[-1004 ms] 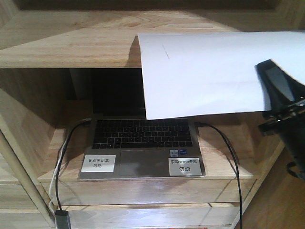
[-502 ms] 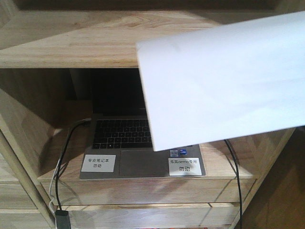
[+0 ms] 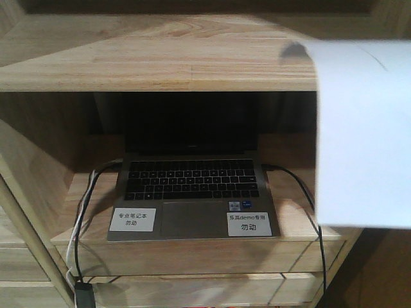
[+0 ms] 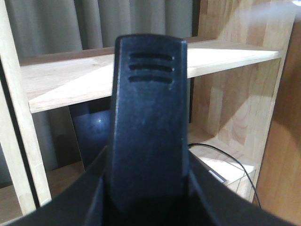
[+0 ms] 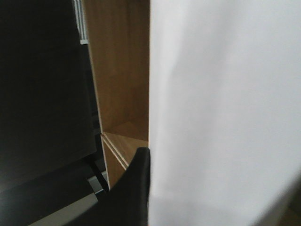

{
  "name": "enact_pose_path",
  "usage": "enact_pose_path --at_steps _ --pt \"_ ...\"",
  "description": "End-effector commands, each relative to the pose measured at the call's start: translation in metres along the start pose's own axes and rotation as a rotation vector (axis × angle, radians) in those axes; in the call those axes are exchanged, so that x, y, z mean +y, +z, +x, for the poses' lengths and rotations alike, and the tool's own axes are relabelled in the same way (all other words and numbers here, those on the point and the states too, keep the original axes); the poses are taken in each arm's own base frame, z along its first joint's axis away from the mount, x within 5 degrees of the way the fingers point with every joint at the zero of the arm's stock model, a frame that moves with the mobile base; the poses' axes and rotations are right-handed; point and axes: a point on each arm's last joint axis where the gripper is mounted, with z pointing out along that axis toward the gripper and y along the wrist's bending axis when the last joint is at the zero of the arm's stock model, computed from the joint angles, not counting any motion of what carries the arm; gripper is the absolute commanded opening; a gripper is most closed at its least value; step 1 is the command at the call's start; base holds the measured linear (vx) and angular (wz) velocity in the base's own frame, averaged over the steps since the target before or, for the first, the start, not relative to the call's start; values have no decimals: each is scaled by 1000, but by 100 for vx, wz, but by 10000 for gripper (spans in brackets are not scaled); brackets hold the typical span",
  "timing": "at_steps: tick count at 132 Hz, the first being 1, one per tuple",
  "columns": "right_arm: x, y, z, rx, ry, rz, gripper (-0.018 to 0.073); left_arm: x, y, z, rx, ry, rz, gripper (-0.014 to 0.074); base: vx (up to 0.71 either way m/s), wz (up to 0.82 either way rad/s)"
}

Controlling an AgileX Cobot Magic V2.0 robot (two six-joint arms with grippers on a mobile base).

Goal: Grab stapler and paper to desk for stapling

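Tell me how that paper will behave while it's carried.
Probably floppy: the paper hangs as a wide, thin sheet, its upper corner seemingly curling. Likely very light, so quick moves could make it flap or swing. It might slip or crease, since only one finger shows at its edge.

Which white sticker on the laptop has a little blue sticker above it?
The label at the laptop's right front corner; the left label has only bare metal above.
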Motion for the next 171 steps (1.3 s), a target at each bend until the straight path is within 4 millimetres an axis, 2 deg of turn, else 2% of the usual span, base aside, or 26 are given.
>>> enact_pose_path --at_steps 1,33,171 --pt "11 -1 -3 -18 -21 -60 -6 0 0 -17 -124 -13 4 -6 0 0" --pt "21 -7 -1 -1 -39 -96 -6 0 0 -17 -124 -13 4 -6 0 0" --pt "21 -7 -2 -10 -35 -93 -6 0 0 -17 -124 -13 4 -6 0 0"
